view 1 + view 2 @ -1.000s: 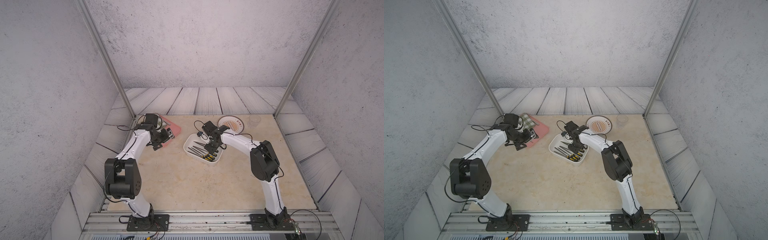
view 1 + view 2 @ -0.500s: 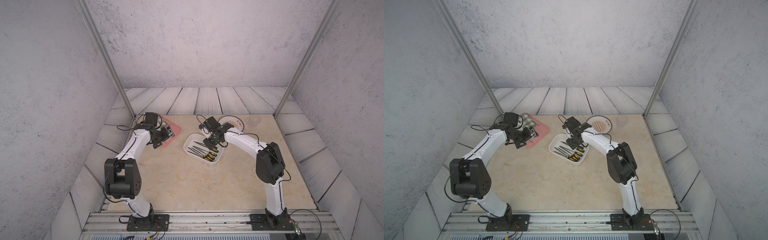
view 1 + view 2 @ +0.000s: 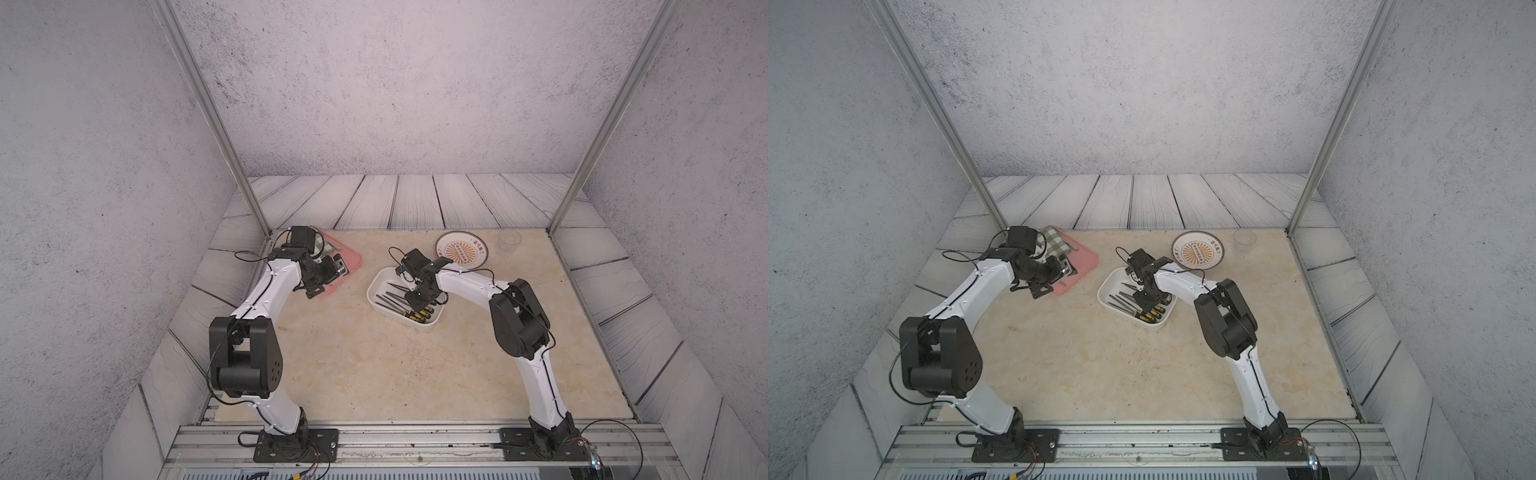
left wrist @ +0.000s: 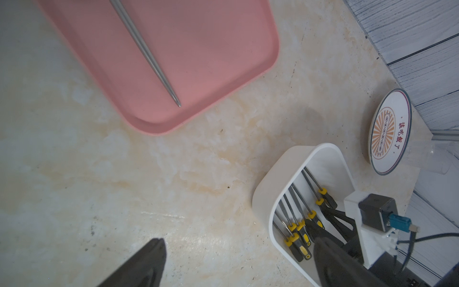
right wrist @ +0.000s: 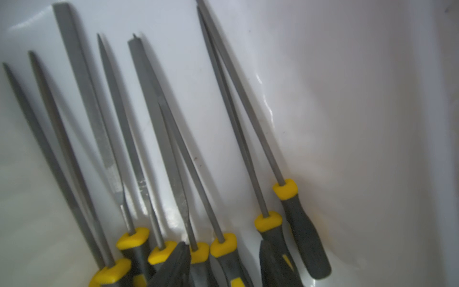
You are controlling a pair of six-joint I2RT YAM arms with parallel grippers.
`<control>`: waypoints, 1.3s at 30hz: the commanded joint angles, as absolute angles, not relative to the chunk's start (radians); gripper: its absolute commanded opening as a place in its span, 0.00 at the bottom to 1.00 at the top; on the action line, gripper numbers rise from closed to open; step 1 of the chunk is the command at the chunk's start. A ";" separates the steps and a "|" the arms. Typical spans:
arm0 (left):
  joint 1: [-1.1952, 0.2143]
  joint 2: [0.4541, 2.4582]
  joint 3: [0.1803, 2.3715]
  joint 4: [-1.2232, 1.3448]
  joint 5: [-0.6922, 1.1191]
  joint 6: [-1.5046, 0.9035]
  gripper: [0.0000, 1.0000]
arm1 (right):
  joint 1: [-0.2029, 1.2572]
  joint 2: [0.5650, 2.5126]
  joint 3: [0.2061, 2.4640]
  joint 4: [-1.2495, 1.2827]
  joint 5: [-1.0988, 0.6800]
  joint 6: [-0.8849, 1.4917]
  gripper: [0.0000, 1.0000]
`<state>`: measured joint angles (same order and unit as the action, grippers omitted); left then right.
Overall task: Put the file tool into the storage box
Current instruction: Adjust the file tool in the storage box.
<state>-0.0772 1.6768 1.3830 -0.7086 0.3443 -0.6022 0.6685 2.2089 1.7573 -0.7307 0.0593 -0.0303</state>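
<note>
**Files (image 5: 159,139) in box (image 3: 395,316), right gripper (image 5: 223,248) at handles**

Files: side by side in the box. Two handles lie between the right gripper's parted fingers, nothing clamped.
Surface: beige marbled tabletop (image 3: 374,374), grey walls (image 3: 374,83).
Right arm (image 3: 469,286): bent steeply down into the box.
Left gripper (image 4: 239,242): open, well apart from the box, beside a pink tray (image 4: 223,49).
</note>
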 commanded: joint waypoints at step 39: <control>0.070 1.603 0.848 0.377 -0.020 -0.119 0.97 | 0.145 1.448 0.835 0.012 0.405 0.071 0.99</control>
